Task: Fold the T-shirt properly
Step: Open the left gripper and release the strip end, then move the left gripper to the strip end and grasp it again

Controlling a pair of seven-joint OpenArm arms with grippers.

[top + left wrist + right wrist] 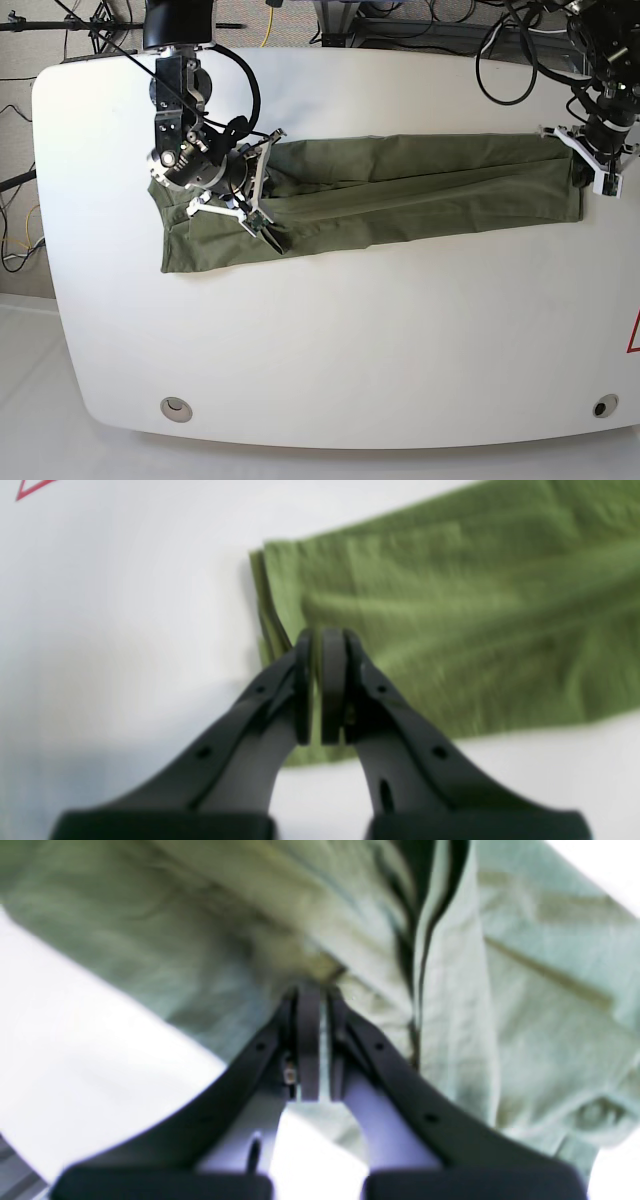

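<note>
The T-shirt lay as a long band across the tabletop's far half. Both pincers, left and right, were shut but empty above the cloth; blurred wrist views hid finer detail.

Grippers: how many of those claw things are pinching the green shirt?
0. The right gripper is shut on nothing above the T-shirt near one end of the folded strip; the left gripper is shut and empty above its other end, by the table edge.

Base view high overhead, facing down on the whole white rounded desk, both wrist views close behind their end effectors, all sharing the long olive-green cotton T-shirt.
</note>
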